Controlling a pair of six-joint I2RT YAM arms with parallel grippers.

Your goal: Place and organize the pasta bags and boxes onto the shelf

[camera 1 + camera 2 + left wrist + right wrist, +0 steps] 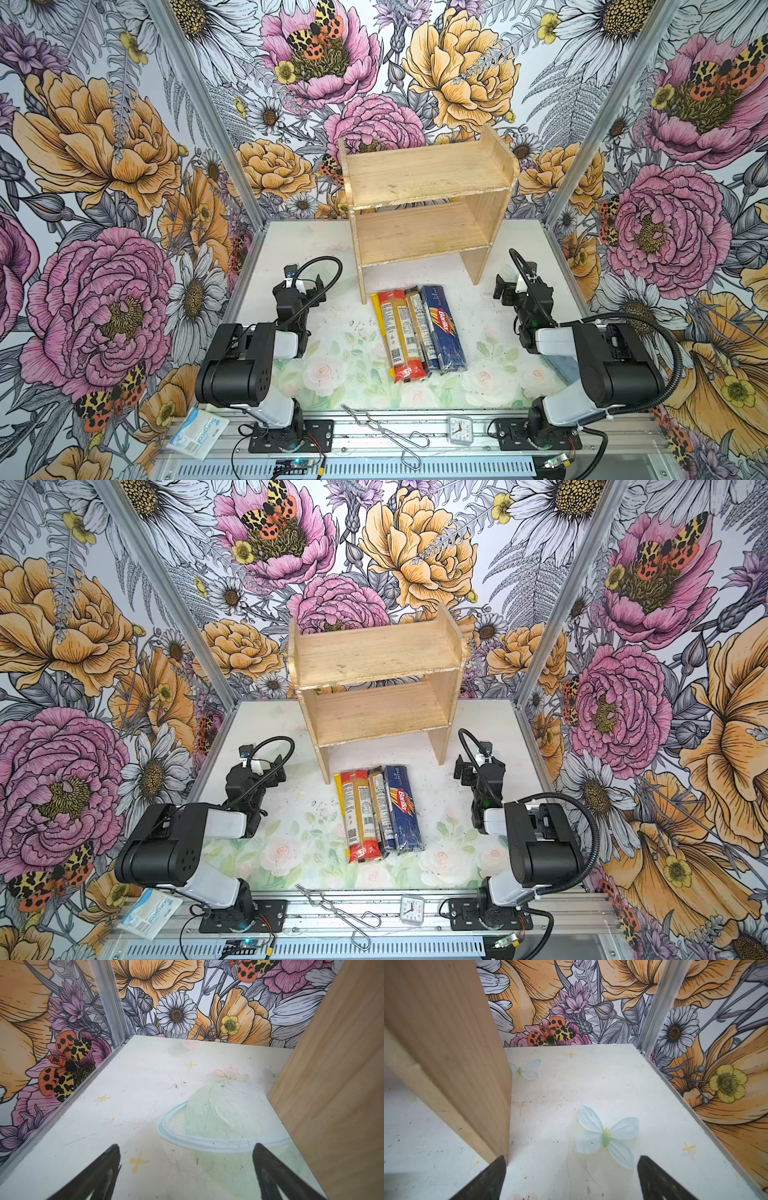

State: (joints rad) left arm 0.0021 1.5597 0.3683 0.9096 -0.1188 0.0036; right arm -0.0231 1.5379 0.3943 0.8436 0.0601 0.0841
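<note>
in both top views one small two-tier shelf of pale bare wood (428, 178) (374, 654) stands at the back of the white, faintly flower-printed table (291, 249). just in front of it, between the two arms, long narrow spaghetti packs (415, 332) (380, 812) lie side by side, touching. i count four for certain: one yellow pack (376, 316), one clear red-ended pack (399, 332), one clear black-topped pack (417, 320) and one dark blue barilla pack (442, 332). whether a fifth hides among them i cannot tell. the left gripper (301, 280) and right gripper (509, 286) hang well apart from the packs. on the front rail lie one pair of metal tongs (386, 432), one small clear clock (460, 430) and one white-blue packet (197, 432).

in the left wrist view the left gripper (186, 1145) has its two black fingers spread wide with nothing between them, and one shelf side panel (332, 1084) stands beside it.

in the right wrist view the right gripper (571, 1156) is likewise spread and holds nothing, near the other side panel (446, 1043).
</note>
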